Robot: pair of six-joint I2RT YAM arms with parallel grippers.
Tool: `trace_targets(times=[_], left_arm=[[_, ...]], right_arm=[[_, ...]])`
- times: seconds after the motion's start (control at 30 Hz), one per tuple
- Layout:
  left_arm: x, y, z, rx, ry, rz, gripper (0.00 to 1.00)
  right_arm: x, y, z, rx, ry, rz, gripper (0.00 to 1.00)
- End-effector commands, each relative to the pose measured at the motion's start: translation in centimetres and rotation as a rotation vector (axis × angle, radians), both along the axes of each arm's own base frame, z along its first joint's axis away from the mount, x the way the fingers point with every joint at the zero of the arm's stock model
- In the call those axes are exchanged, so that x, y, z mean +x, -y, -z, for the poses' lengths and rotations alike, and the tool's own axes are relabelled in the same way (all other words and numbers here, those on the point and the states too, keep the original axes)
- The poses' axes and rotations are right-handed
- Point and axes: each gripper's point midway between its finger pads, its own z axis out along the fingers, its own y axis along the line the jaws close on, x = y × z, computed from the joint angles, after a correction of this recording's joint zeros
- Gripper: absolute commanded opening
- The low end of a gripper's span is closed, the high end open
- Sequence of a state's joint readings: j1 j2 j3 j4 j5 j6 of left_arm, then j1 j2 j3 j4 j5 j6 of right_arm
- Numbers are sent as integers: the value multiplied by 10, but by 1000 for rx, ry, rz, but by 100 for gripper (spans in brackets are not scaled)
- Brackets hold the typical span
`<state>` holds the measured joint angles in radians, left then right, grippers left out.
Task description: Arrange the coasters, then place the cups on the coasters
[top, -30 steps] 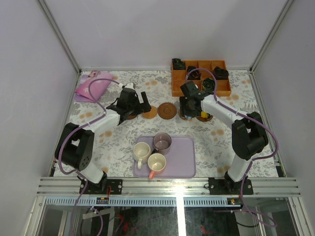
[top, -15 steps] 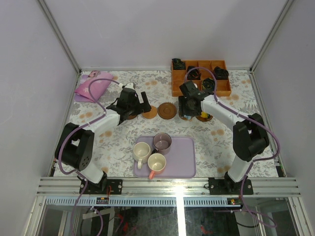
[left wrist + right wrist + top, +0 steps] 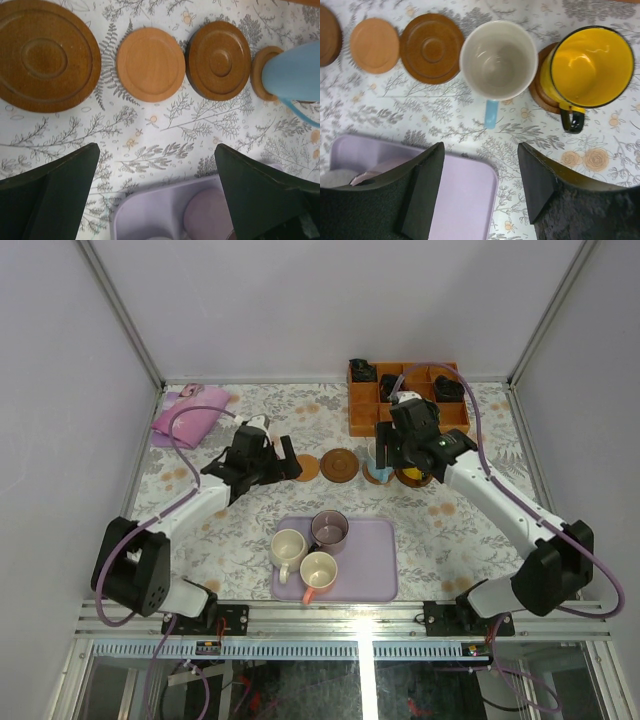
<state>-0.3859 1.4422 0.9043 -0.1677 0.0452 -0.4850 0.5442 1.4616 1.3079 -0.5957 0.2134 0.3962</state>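
the pale blue cup [image 3: 498, 59] and yellow cup [image 3: 591, 66] sit on end coasters [image 3: 540, 97], so the right gripper [image 3: 480, 147] above them has its jaws apart, empty. the left gripper [image 3: 156, 146], jaws wide, hovers over three bare coasters [image 3: 150, 64].

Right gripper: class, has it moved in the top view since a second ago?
Yes. The right gripper has shifted off the pale blue cup, back toward the wooden box.

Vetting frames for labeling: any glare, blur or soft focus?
Top external: even light, sharp, one white glare streak at the bottom. Left wrist: coasters crisp, dark fingers soft. Right wrist: highlights inside the yellow cup, fingers blurred.
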Motion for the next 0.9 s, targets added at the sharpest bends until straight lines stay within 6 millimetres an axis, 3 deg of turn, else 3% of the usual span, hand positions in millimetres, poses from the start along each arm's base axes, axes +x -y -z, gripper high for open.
trace_targets(times=[0.0, 0.27, 0.5, 0.87], left_arm=[[-27, 6, -4, -17, -32, 51, 100], [-61, 17, 2, -30, -68, 75, 100], [-87, 15, 3, -54, -82, 58, 100], [-117, 7, 8, -85, -125, 5, 98]], right_arm=[[-18, -28, -11, 77, 24, -183, 67], [-61, -63, 8, 47, -75, -375, 64], [-86, -82, 28, 56, -148, -456, 61], [-102, -99, 45, 51, -218, -540, 57]])
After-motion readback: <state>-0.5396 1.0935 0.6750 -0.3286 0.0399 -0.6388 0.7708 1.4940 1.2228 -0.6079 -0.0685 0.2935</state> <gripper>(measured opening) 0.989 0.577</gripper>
